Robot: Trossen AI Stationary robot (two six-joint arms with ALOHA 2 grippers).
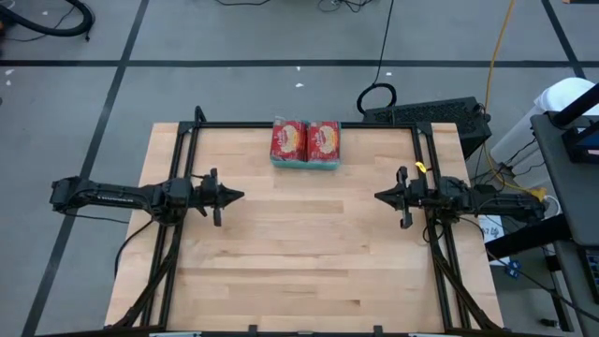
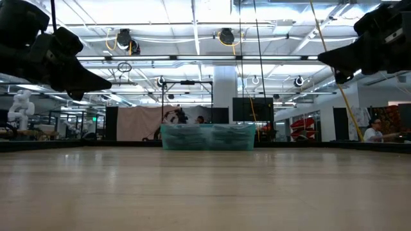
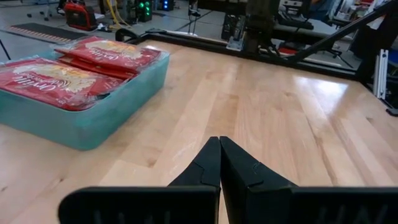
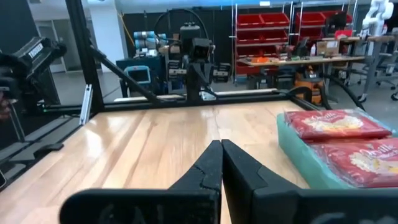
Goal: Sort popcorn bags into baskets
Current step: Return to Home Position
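- Bench (image 1: 299, 262): wooden top; I saw its only load at the middle of the far edge.
- Left arm (image 1: 140, 195): stretched level over the bench's left side, pointing inward.
- Right arm (image 1: 468, 198): mirrored it on the right side, also pointing inward. The two were well apart.
- Basket (image 1: 306, 166): teal, sat at the far-edge centre, well apart from both arms.
- Popcorn bags (image 1: 306, 140): all in the basket, red faces up, two piles side by side. The top ones rode above the rim. I couldn't count the layers.
- Left gripper (image 1: 239, 196): fingers pressed tip to tip, holding nothing, raised above the bench.
- Right gripper (image 1: 379, 197): same, fingers closed together, empty, raised above the bench.
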